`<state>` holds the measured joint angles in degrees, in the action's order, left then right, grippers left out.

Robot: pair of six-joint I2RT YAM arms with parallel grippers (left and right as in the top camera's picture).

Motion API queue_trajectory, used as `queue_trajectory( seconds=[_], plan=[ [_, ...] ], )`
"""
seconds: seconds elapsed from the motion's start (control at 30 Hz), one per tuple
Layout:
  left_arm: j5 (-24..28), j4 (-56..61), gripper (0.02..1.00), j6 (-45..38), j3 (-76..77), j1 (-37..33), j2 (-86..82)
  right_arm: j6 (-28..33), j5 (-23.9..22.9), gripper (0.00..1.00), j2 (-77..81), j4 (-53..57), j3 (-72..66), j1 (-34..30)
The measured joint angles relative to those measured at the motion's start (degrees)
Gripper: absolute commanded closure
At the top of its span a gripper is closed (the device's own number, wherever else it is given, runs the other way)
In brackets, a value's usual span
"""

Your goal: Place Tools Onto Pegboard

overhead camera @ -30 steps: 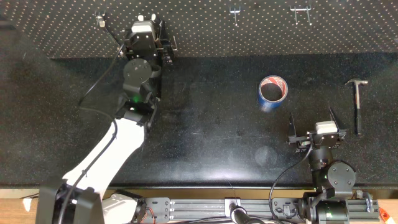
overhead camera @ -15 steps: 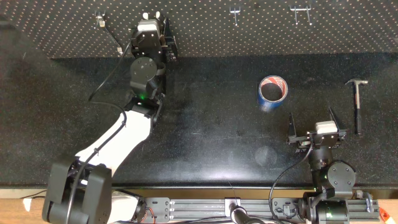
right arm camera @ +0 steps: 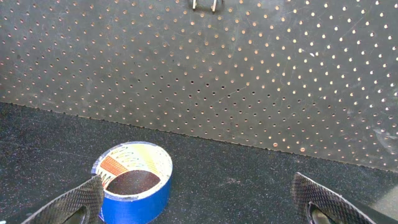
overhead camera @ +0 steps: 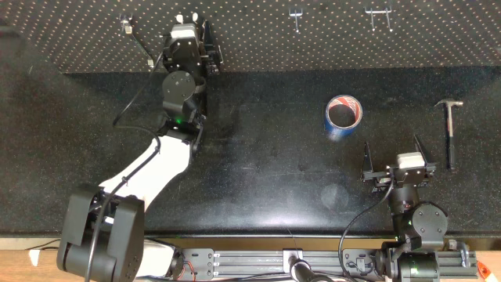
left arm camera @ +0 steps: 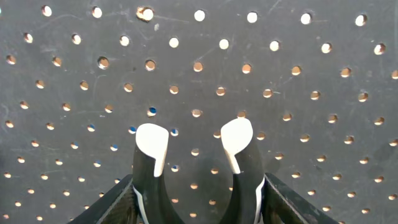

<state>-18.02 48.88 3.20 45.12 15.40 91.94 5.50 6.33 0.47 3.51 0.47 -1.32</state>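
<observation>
Left fingers (left arm camera: 152, 146) edged nearer the pegboard (left arm camera: 298, 78), contact unclear.

Overhead view, wrist cameras facing pegboard (left arm camera: 314, 53), left closest

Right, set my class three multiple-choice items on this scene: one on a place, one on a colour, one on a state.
1. Where is the hammer? A on the table; B hung on the pegboard; C inside the tape roll.
2. The tape roll's outer side is: A red; B blue; C green.
3. The left tool is: A shut on the hammer; B shut on a tool with black-and-white handles; C shut on the tape roll.
Key: A, it lies flat on the table; B, its wall shows blue; B, its fingers hold that tool before the pegboard.
</observation>
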Motion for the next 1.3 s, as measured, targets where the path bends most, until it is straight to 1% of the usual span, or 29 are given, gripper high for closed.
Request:
queue_trajectory(
  seconds=[0.23,0.5,0.57,0.6,0.63,0.67,0.7,0.73,0.8,0.9,1.0,1.1,1.23,1.27,1.3],
  plan=[
    [0.15,0.02,0.991,-0.2,0.0,-0.11,1.42,0.0,0.02,0.023,0.0,-0.02,0.0,0.0],
    [2.75,-0.98,0.993,-0.17,0.0,-0.11,1.77,0.0,0.0,0.023,0.0,0.0,0.0,0.0],
    [3.3,-1.46,0.972,-0.17,0.0,-0.11,1.77,0.0,0.02,0.023,0.0,0.0,0.0,0.0],
    [3.48,-1.75,0.93,-0.17,0.0,-0.11,1.77,0.0,0.0,0.023,0.0,-0.02,0.0,0.0],
    [3.52,-1.92,0.849,-0.17,0.0,-0.11,1.77,0.0,0.0,0.023,0.0,-0.02,0.0,0.0],
    [3.54,-2.1,0.667,-0.17,0.0,-0.11,1.77,0.0,0.02,0.023,0.0,-0.02,0.0,0.0],
    [3.54,-2.14,0.614,-0.17,0.0,-0.11,1.77,0.0,0.02,0.023,0.0,-0.02,0.0,0.0],
    [3.56,-2.14,0.581,-0.17,0.0,-0.11,1.77,0.0,0.02,0.023,0.0,0.0,0.0,0.0],
    [3.72,-2.14,0.45,-0.17,0.0,-0.11,1.77,0.0,0.0,0.023,0.0,-0.02,0.0,0.0],
    [3.72,-2.56,0.375,-0.17,0.0,-0.11,1.77,0.0,0.02,0.023,0.0,-0.02,0.0,0.0],
    [3.96,-3.32,0.27,-0.37,0.0,-0.11,1.77,0.0,0.02,0.023,0.0,-0.02,0.0,0.0],
    [4.39,-3.26,0.215,-0.17,0.0,-0.09,1.77,0.0,0.02,0.023,0.0,0.0,0.0,0.0],
    [4.55,-3.32,0.058,-0.26,0.0,-0.11,1.77,0.0,0.0,0.023,0.0,-0.02,0.0,0.0],
    [4.57,-3.37,0.031,-0.24,0.0,-0.11,1.77,0.0,0.02,0.023,0.0,-0.02,0.0,0.0],
    [4.57,-3.39,0.025,-0.26,0.0,-0.11,1.77,0.0,0.0,0.023,0.0,-0.02,0.0,0.0]
  ],
)
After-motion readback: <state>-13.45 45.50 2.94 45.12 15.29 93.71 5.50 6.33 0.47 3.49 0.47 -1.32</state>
